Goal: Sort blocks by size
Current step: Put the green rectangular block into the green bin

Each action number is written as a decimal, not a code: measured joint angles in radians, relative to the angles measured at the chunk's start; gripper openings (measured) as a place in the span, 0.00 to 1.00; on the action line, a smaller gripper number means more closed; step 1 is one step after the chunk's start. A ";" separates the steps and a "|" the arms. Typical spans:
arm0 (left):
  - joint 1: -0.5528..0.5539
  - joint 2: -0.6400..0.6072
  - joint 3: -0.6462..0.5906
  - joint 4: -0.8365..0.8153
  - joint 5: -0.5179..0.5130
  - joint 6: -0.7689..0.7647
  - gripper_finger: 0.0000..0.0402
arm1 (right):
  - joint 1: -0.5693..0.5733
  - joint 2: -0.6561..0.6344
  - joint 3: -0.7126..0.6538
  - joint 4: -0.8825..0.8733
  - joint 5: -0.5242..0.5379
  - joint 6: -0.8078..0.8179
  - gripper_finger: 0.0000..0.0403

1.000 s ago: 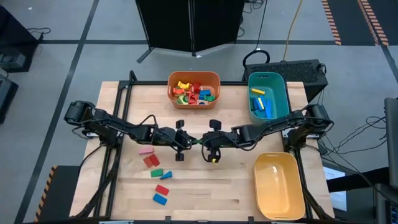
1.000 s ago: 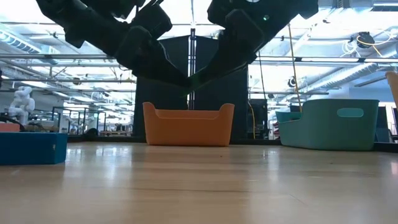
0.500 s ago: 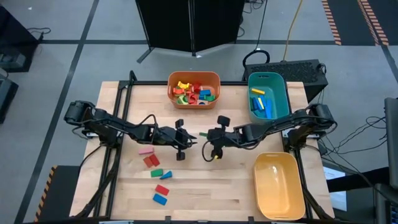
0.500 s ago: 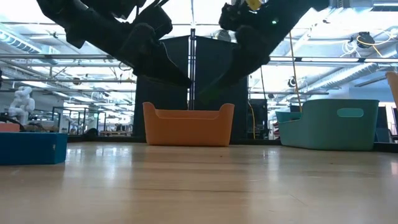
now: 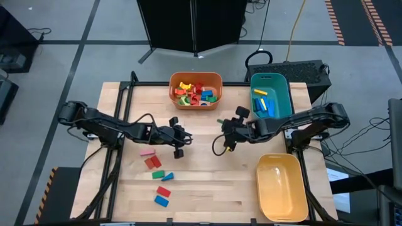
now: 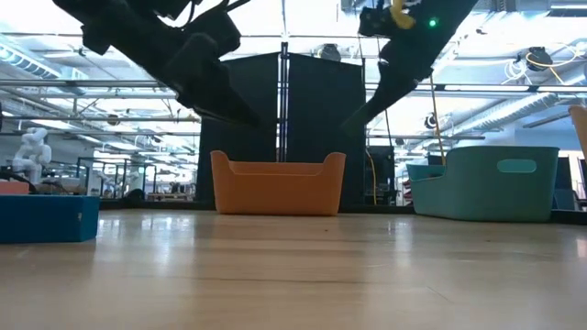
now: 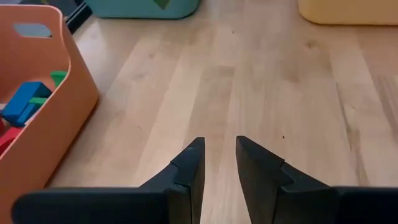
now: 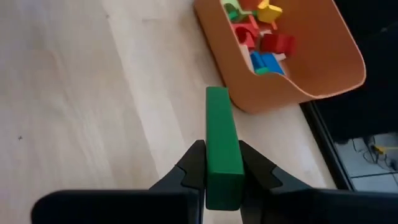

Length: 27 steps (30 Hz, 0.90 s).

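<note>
My right gripper [image 5: 223, 122] is shut on a long green block [image 8: 221, 143], held above the table between the orange bin [image 5: 196, 90] and the teal bin [image 5: 270, 97]. My left gripper [image 5: 186, 138] hangs over the table's middle; its fingers [image 7: 217, 165] stand a little apart with nothing between them. Several loose blocks lie flat on the table to the left: pink [image 5: 147, 151], red [image 5: 152, 162], green [image 5: 157, 174], blue [image 5: 168, 176], red [image 5: 163, 191] and blue [image 5: 162, 200]. The orange bin holds many mixed blocks; the teal bin holds blue and yellow ones. My right gripper pinches the green block's two long sides [image 8: 219, 171] between its two fingers, near the block's rear end. The block lies along the fingers and sticks out past their tips toward the orange bin. It is lifted clear of the table.
A yellow bin [image 5: 281, 187] stands at the near right with nothing showing inside. The orange bin is at the far middle, the teal bin at the far right. Bare wood lies between the two grippers and along the near edge.
The two grippers met at the green block over the table's middle. My right gripper has since drawn away toward the right and far edges, carrying the block. My left gripper, now without the block, has pulled back toward the table's left.
</note>
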<state>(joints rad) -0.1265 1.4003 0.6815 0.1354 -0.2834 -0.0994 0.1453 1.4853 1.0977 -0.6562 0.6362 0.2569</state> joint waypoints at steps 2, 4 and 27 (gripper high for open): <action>0.000 -0.013 0.000 -0.027 -0.001 0.001 0.23 | -0.010 -0.015 0.000 -0.032 -0.002 0.013 0.10; 0.000 -0.014 0.000 -0.026 -0.002 0.000 0.23 | -0.023 -0.025 0.000 -0.055 0.000 0.023 0.10; 0.007 -0.042 0.000 -0.309 -0.074 0.002 0.23 | -0.294 -0.241 0.000 -0.504 0.036 0.237 0.11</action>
<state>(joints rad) -0.1199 1.3581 0.6811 -0.1734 -0.3578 -0.0977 -0.1484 1.2442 1.0977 -1.1603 0.6723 0.4942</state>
